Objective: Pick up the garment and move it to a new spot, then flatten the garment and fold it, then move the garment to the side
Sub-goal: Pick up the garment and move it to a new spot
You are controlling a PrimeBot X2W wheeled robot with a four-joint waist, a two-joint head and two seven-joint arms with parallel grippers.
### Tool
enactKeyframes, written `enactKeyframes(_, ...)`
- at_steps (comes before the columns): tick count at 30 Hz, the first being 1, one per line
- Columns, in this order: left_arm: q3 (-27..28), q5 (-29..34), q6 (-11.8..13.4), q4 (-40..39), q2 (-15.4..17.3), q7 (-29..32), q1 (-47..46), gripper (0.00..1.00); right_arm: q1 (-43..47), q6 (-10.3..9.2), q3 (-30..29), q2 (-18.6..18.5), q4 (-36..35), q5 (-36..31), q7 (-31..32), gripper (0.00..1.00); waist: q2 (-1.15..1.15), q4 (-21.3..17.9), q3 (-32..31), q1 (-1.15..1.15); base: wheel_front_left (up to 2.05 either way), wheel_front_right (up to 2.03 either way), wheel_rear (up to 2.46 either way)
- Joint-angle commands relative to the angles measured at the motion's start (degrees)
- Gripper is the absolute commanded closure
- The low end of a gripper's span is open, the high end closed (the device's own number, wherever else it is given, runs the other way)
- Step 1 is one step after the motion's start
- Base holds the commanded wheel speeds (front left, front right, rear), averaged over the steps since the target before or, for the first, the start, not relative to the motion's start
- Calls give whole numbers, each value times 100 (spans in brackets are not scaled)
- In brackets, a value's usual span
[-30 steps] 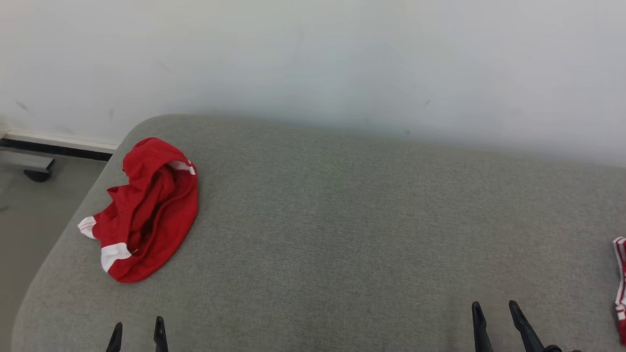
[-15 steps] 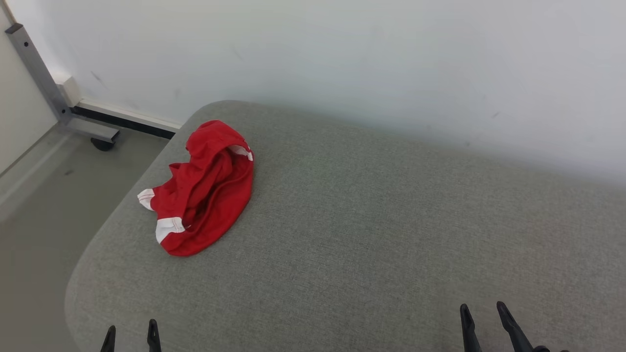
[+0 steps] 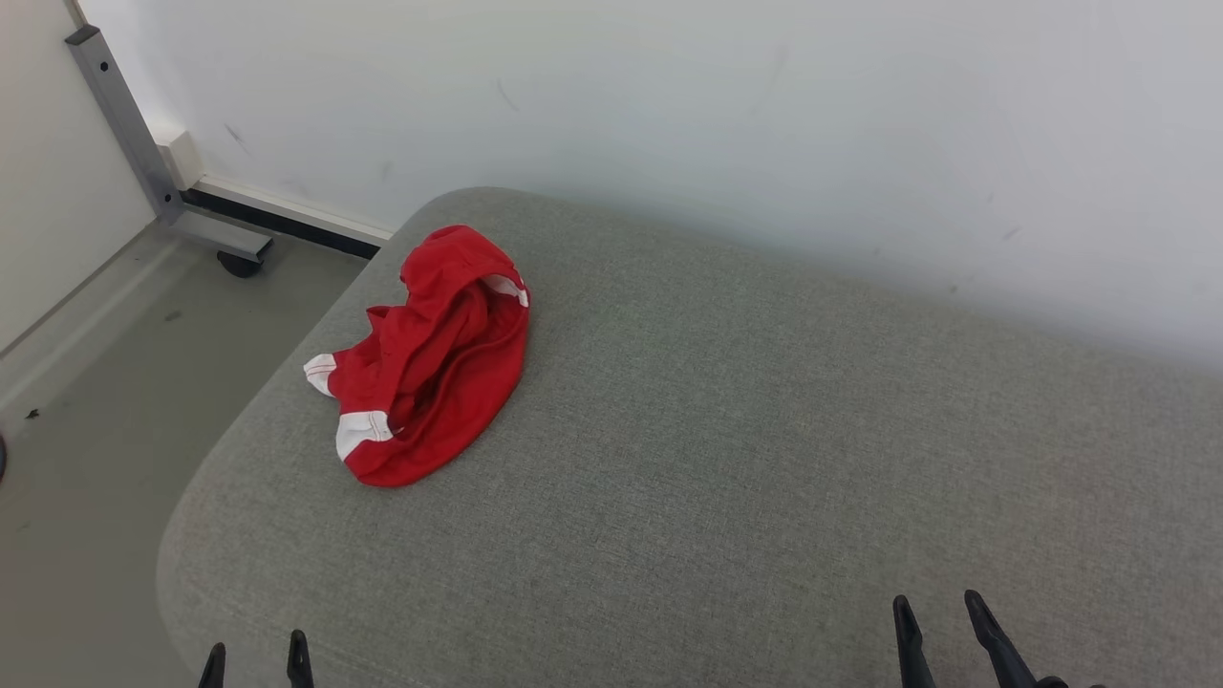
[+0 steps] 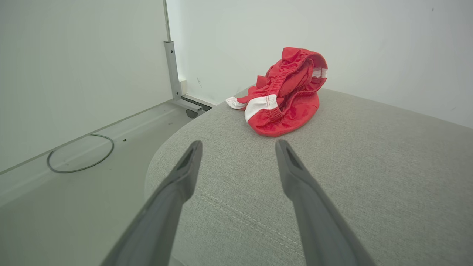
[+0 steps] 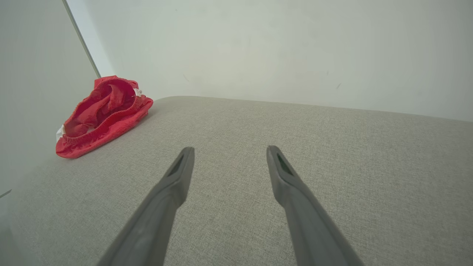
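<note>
Lying crumpled in a red heap, the garment (image 3: 430, 358) is seen at about 10 o'clock on the grey cushion (image 3: 764, 430) in the head view, close to the cushion's rounded corner. White bands are shown at its hem.

The left gripper (image 3: 255, 645) is found at 7 o'clock of the head view, at the cushion's near edge. Its 2 fingers (image 4: 177, 184) are spread wide with nothing held between them, and the garment lies ahead of it at roughly 1 o'clock, well apart. The right gripper (image 3: 936, 600) is found at 5 o'clock, likewise spread wide and empty, with the garment far off at 10 o'clock from it.

Step 1, the pick-up, is judged to be in hand and not yet begun: no contact is seen. For the next move, a reach by the left arm is called for, that arm being the nearer. The fingers would have to be brought down over a raised fold, perhaps the elastic waistband, and closed on enough cloth that the heap is lifted whole. Since the heap sits near the cushion's edge, a shove toward 9 o'clock is to be avoided, lest it slide onto the floor (image 3: 86, 401).
</note>
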Motion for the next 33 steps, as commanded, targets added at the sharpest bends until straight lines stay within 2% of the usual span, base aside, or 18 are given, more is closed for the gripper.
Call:
enactKeyframes(1,-3,3,5,-18,-6,-17,54,0,32,-16,-15,1,-12,-37,-27,0,0,-2,5,0,0,0,0)
enactKeyframes(7,-138,134,-63,91,-3,-17,-471,0,29,-16,-55,1,-97,-168,-27,0,0,59,154,0,0,0,0)
enactKeyframes(9,-190,107,-99,358,45,-17,-763,0,-46,-16,-32,1,-144,-241,-26,0,0,59,295,0,0,0,0)
enactKeyframes(14,-380,-286,-203,1363,302,223,-2341,0,-263,-16,11,-38,-368,-597,177,0,0,-54,904,0,0,0,0)
enactKeyframes(19,-365,-1007,-221,1829,624,1249,-3652,0,-427,-16,71,-206,-715,-717,387,0,0,-349,1515,0,0,0,0)
enactKeyframes(22,-420,-1386,-226,1873,958,1848,-4277,0,-496,-16,125,-287,-915,-740,487,0,0,-536,1880,0,0,0,0)
enactKeyframes(28,-355,-2013,-228,1959,1607,3004,-5089,0,-674,-16,257,-374,-1217,-773,621,0,0,-917,2518,0,0,0,0)
enactKeyframes(33,-158,-2255,-189,2045,1983,3550,-5451,0,-814,-16,278,-367,-1371,-797,608,0,0,-1211,2941,0,0,0,0)
